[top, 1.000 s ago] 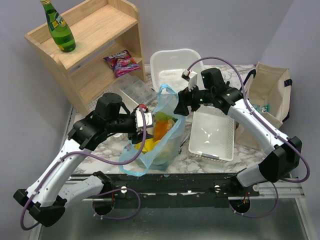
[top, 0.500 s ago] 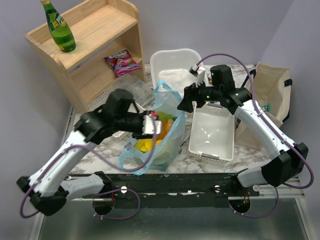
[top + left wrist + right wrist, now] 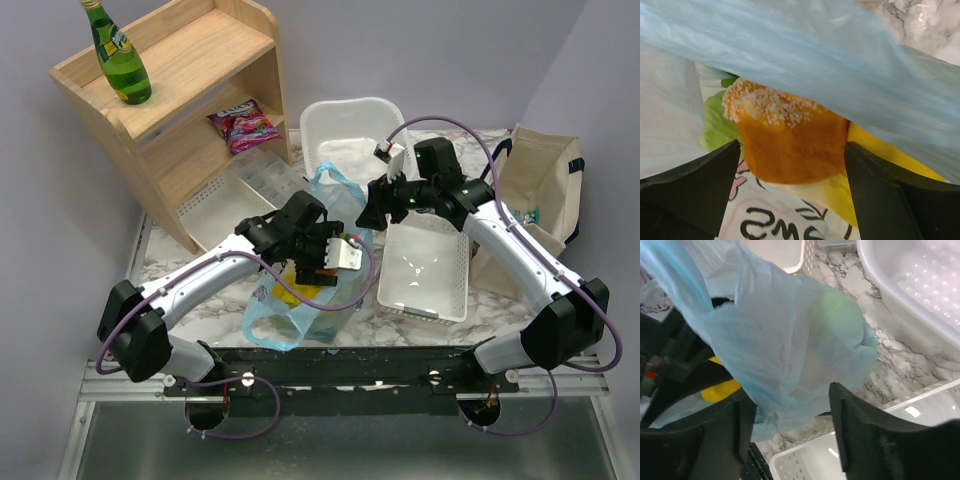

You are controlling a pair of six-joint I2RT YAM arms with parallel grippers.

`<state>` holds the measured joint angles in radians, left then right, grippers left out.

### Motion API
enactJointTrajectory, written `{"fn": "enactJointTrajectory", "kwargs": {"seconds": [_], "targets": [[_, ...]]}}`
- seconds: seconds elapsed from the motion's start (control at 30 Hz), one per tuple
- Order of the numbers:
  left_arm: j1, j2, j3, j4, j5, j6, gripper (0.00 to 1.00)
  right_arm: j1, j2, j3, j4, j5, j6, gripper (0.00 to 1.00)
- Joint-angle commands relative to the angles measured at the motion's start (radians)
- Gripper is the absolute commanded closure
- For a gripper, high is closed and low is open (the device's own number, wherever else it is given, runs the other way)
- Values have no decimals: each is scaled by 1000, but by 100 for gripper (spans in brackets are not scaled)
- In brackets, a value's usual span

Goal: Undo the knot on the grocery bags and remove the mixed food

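Observation:
The light-blue grocery bag [image 3: 300, 305] lies open on the marble table, one loop handle [image 3: 332, 184] standing up; no knot shows. My left gripper [image 3: 322, 258] reaches into the bag's mouth. In the left wrist view it [image 3: 795, 192] is open, its jaws on either side of the golden-brown bread [image 3: 790, 142], with a green leafy piece [image 3: 714, 131] and yellow food [image 3: 875, 150] beside it. My right gripper [image 3: 368, 212] is at the bag's right rim. In the right wrist view it [image 3: 790, 435] is open, with bag film [image 3: 790, 355] hanging between the fingers, not pinched.
A white perforated basket [image 3: 425, 270] lies right of the bag and a white tub [image 3: 345, 125] behind it. The wooden shelf [image 3: 190, 80] at back left carries a green bottle [image 3: 116, 52] and purple packet [image 3: 243, 126]. A beige tote [image 3: 535, 175] stands at the right.
My left gripper has swung right and down into the bag's mouth, over the food. My right gripper has shifted slightly but stays at the bag's right rim.

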<state>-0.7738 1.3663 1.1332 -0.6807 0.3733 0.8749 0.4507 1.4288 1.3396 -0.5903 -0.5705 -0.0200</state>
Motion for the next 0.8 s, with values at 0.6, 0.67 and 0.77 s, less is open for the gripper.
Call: {"fn": "enactJointTrajectory", "kwargs": {"seconds": [0.6,0.67,0.77], "targets": [[36,-162,10,-47,-12,-130,100,3,7,-43,10,42,-50,99],[59,-189,13,-51,-10,-141,100,4,-8,-50,3,47,-59,99],[93,-235,-2,-15,13,-160,100,4,-36,-68,-3,48,-70,99]]}}
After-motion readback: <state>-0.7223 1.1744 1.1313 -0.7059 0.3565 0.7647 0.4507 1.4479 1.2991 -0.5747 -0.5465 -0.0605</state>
